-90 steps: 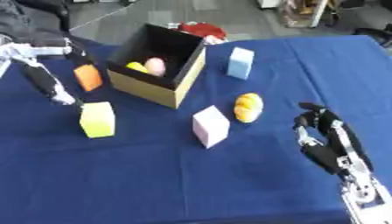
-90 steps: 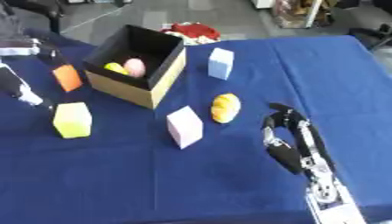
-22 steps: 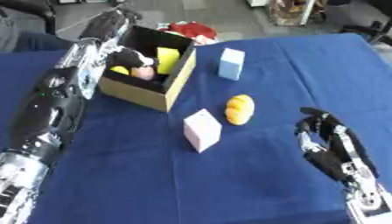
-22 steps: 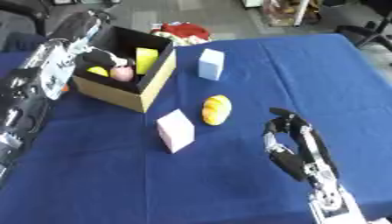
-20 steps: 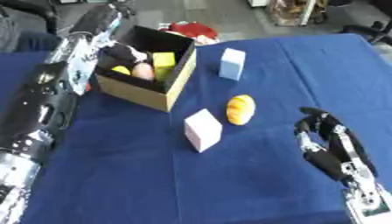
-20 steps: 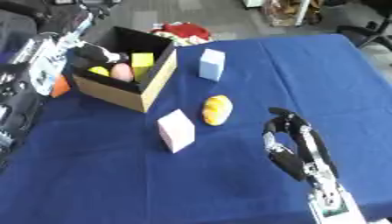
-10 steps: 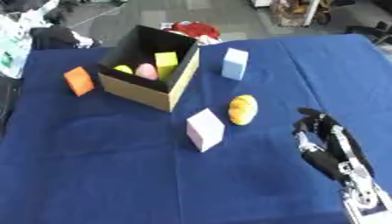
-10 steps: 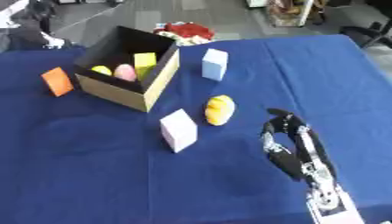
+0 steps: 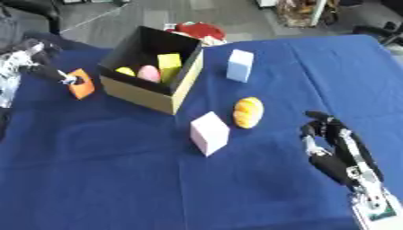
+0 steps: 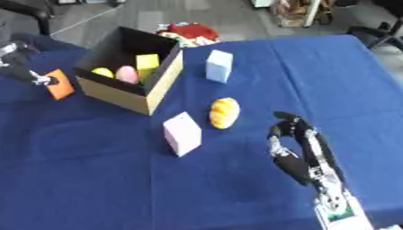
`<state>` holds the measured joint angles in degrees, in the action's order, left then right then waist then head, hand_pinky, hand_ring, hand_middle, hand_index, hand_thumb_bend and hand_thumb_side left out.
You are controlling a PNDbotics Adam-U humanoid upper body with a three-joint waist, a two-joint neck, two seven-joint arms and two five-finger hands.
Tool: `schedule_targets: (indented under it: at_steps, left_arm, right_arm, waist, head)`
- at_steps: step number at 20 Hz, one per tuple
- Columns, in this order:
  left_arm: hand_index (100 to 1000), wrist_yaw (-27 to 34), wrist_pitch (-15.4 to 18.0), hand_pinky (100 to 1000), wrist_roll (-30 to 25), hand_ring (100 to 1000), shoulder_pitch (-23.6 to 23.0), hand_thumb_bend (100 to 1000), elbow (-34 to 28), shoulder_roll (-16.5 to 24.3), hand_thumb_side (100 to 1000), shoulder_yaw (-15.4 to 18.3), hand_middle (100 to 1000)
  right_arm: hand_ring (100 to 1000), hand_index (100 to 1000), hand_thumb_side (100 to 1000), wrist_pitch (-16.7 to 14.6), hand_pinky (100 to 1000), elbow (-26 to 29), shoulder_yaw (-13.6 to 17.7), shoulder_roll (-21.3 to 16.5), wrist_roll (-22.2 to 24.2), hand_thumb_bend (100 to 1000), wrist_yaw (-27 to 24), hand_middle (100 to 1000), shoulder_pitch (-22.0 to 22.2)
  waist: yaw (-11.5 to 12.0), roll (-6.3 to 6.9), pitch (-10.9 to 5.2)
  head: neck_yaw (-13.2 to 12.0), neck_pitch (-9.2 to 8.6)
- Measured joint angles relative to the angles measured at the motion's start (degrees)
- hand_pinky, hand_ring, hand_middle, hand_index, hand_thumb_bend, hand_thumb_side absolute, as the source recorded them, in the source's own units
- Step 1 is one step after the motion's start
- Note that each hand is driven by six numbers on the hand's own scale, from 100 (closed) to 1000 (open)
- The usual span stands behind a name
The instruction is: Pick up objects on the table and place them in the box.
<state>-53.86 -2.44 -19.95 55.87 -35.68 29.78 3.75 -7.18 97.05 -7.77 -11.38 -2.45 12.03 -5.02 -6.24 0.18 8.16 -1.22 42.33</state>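
Box (image 9: 181,85) sits open-topped on the blue table (image 9: 118,179), toward my left and far side. Inside it: a yellow block (image 9: 168,66), a pink egg-shaped thing (image 9: 148,72) and a small yellow rounded thing (image 9: 126,71).

Outside the box, on the cloth: an orange block (image 9: 80,83) just left of it, a pale blue block (image 9: 239,65) to its right, a pink block (image 9: 209,133) nearer me, and an orange bread-like thing (image 9: 248,112) just beside the pink one.

My left hand (image 9: 35,60) is at the far left edge, fingers reaching down to the orange block; I cannot tell whether they are closed on it or only touching. My right hand (image 9: 334,150) hovers idle above the table on the right, fingers loosely bent, holding nothing.

Step in hand, as I judge it: taking the orange block. Next move calls for closing round it, lifting clear of the box wall, carrying it right over the opening, then letting go.

No brand, label or readable writing on the box or blocks. A small greenish patch on my right forearm is not legible.
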Motion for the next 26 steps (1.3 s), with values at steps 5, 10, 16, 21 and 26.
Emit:
schedule_targets:
  at_steps: [5, 10, 16, 21, 26]
  left_arm:
    - [871, -0.17, -1.39, 757, 2.77, 700, -0.86, 642, 1.04, -0.35, 372, 0.30, 726]
    - [861, 0.09, -3.30, 749, 7.85, 690, -1.90, 626, 1.57, -1.47, 369, 0.34, 714]
    - [844, 1.04, -4.84, 740, 13.31, 675, -2.70, 584, 2.49, -2.71, 348, 0.34, 694]
    - [827, 1.68, -6.13, 729, 16.77, 658, -3.00, 528, 3.39, -3.42, 326, 0.32, 671]
    - [762, 1.96, -6.82, 681, 18.60, 581, -3.28, 456, 3.87, -3.61, 250, 0.31, 577]
  right_arm:
    - [585, 818, 304, -0.10, 809, -0.01, 0.00, 0.00, 0.10, 100, -0.02, 572, 0.00]
    - [585, 818, 304, -0.13, 809, -0.02, -0.01, 0.00, 0.16, 100, -0.08, 572, -0.02]
    - [585, 818, 304, -0.24, 809, -0.02, -0.03, 0.00, 0.29, 100, -0.17, 571, -0.48]
    - [585, 818, 305, -0.33, 810, -0.02, -0.03, 0.00, 0.39, 100, -0.34, 571, -0.67]
    - [585, 818, 308, -0.34, 810, -0.02, -0.03, 0.00, 0.43, 100, -0.41, 571, -0.99]
  waist:
    - [-0.02, 0.00, 0.00]
    - [-0.44, -0.02, 0.06]
    - [-0.95, -0.02, 0.36]
    - [-1.30, -0.02, 0.98]
    - [-1.44, -0.02, 1.03]
  head:
    - [0.16, 0.00]
    - [0.02, -0.02]
    - [-1.16, -0.33]
    - [-2.22, -0.66]
    - [-2.69, -0.82]
